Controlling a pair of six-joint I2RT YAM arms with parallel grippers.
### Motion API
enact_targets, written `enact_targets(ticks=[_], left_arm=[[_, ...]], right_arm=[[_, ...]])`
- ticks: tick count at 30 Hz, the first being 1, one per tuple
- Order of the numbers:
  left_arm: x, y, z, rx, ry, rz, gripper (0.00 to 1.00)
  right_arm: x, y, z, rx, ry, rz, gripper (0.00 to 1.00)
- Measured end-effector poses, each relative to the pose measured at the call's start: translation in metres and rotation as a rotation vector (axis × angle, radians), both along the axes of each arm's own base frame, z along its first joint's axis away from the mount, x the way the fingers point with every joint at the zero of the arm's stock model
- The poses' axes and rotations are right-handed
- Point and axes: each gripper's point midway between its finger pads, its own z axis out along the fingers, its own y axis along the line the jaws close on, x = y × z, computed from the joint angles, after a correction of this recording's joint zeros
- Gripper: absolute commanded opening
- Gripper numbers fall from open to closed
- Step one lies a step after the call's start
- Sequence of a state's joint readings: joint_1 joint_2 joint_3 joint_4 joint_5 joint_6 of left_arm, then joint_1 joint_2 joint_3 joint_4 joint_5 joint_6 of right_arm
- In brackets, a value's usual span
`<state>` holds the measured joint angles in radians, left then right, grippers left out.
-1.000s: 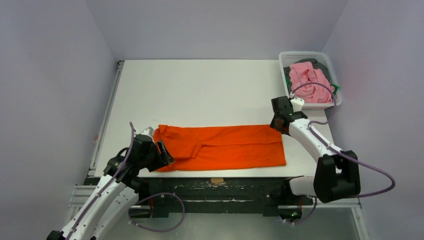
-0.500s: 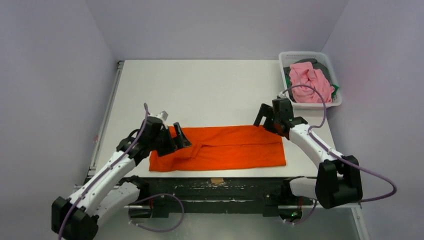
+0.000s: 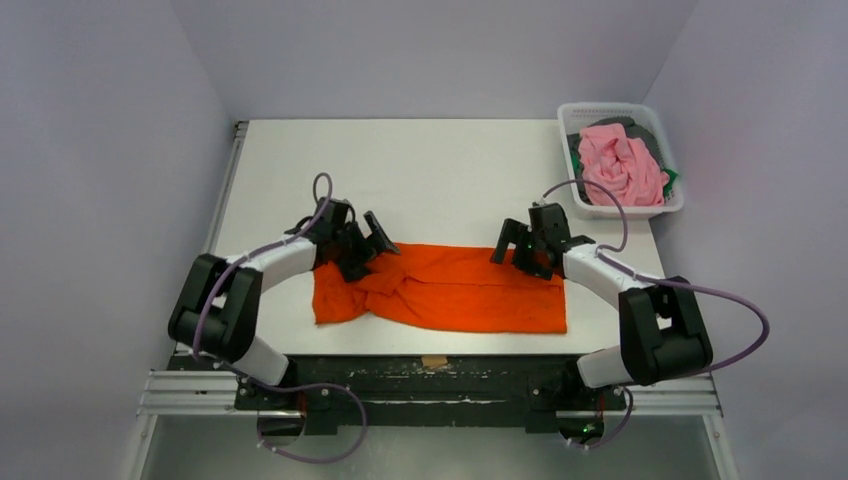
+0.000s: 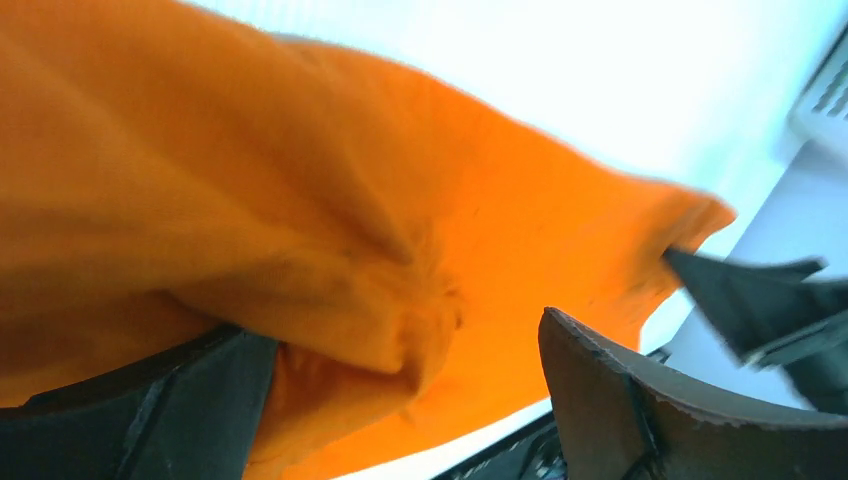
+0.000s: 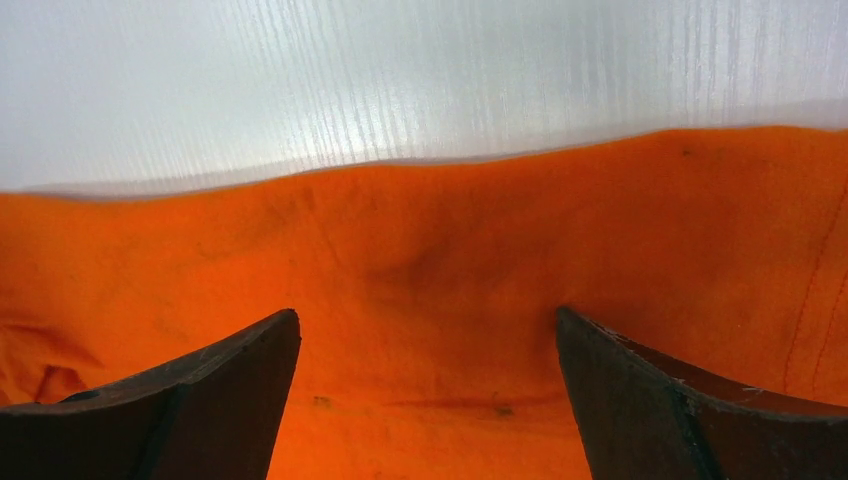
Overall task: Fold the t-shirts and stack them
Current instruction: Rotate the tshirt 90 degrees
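Presently, the left gripper (image 3: 378,240) is found at the left end of the bright orange cloth t-shirt (image 3: 450,295), which is laid lengthwise across the near half of the white table (image 3: 420,170). In the left wrist view its fingers (image 4: 150,410) are seen spread apart, with a bunched fold of orange cloth lying between them; no pinch on it is observed. The shirt's left end is noted as rumpled and gathered, while the remainder lies flat. A small tan patch (image 3: 434,361) is recorded at the table's near edge, just in front of the shirt.

The right gripper (image 3: 508,250) is positioned at the shirt's far right corner. Its fingers (image 5: 690,410) are held wide apart over the cloth, with the far hem and bare table visible beyond them.

At the table's far right corner a white plastic mesh basket (image 3: 625,212) is placed, apart from the orange shirt. A crumpled light pink t-shirt (image 3: 620,165) is heaped in it over darker cloth (image 3: 648,135). A purple cable (image 3: 580,185) is looped just before the basket.
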<state>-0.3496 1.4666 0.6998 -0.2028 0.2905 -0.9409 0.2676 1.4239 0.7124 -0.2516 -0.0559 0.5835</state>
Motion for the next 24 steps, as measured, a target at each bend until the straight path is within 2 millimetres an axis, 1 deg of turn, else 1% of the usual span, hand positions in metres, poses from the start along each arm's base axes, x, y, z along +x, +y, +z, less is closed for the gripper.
enact_targets(ticks=[3, 5, 7, 9, 10, 12, 14, 15, 16, 19, 20, 22, 24], left_arm=[[0.045, -0.009, 0.004, -0.029, -0.005, 0.028, 1.0], [0.08, -0.015, 0.006, -0.021, -0.014, 0.037, 1.0], [0.122, -0.025, 0.008, -0.011, -0.033, 0.04, 1.0], [0.169, -0.037, 0.01, -0.012, -0.059, 0.033, 1.0], [0.186, -0.042, 0.01, -0.015, -0.071, 0.033, 1.0], [0.223, -0.057, 0.012, -0.039, -0.093, 0.031, 1.0], [0.255, -0.075, 0.015, -0.101, -0.111, 0.028, 1.0], [0.267, -0.083, 0.016, -0.137, -0.113, 0.026, 1.0], [0.277, -0.092, 0.018, -0.17, -0.117, 0.022, 1.0], [0.3, -0.113, 0.021, -0.227, -0.141, 0.008, 1.0], [0.305, -0.121, 0.022, -0.247, -0.15, 0.003, 1.0], [0.309, -0.134, 0.023, -0.276, -0.164, -0.005, 1.0], [0.311, -0.145, 0.024, -0.297, -0.18, -0.015, 1.0]], right_arm=[[-0.001, 0.002, 0.0, 0.01, -0.007, 0.002, 0.98], [-0.002, 0.005, 0.0, 0.015, -0.013, 0.01, 0.98], [-0.004, 0.011, 0.0, 0.017, -0.025, 0.032, 0.98], [-0.012, 0.026, 0.0, 0.024, -0.032, 0.084, 0.98], [-0.016, 0.034, 0.0, 0.03, -0.034, 0.114, 0.98], [-0.03, 0.06, 0.001, 0.055, -0.044, 0.207, 0.98], [-0.048, 0.09, 0.003, 0.105, -0.038, 0.323, 0.98], [-0.055, 0.102, 0.004, 0.134, -0.03, 0.375, 0.99], [-0.069, 0.12, 0.005, 0.158, -0.019, 0.45, 0.99], [-0.104, 0.158, 0.008, 0.21, 0.02, 0.65, 0.99], [-0.117, 0.169, 0.01, 0.232, 0.036, 0.716, 0.99], [-0.141, 0.179, 0.012, 0.264, 0.068, 0.808, 0.99], [-0.16, 0.18, 0.014, 0.278, 0.105, 0.858, 0.99]])
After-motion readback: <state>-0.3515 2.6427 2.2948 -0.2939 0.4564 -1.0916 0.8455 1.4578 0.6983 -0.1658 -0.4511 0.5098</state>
